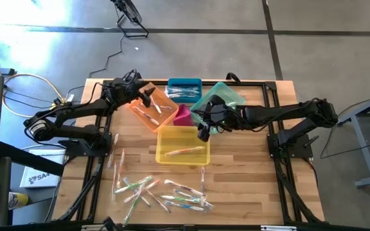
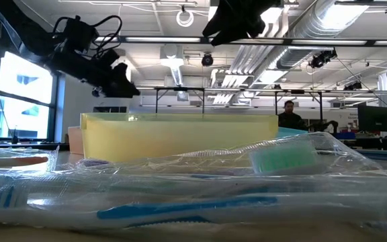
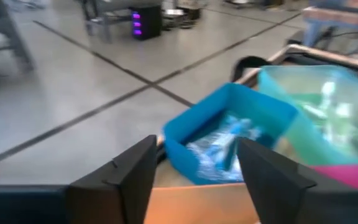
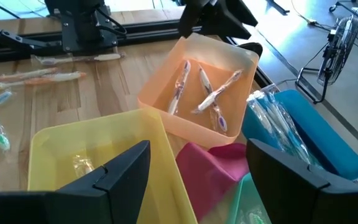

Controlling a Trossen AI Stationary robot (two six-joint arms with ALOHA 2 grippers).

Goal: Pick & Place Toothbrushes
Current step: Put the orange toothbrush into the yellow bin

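Observation:
Wrapped toothbrushes [image 1: 162,191] lie scattered on the wooden table near its front edge and fill the low view's foreground [image 2: 180,202]. Three more lie in the orange bin [image 4: 201,93], one in the yellow bin [image 1: 184,151], and several in the blue bin [image 4: 278,127]. My left gripper [image 1: 148,97] hangs open over the orange bin [image 1: 153,110], pointing toward the blue bin [image 3: 229,134], with nothing between its fingers [image 3: 129,180]. My right gripper [image 1: 203,133] hangs open above the yellow bin's far right corner, also with nothing between its fingers [image 4: 120,171].
Five bins cluster at the table's middle and far side: orange, blue [image 1: 185,90], teal [image 1: 221,96], pink [image 1: 182,116] and yellow [image 1: 182,144]. A few stray toothbrushes lie by the left arm's base [image 1: 113,144]. A person [image 2: 289,115] stands far behind the table.

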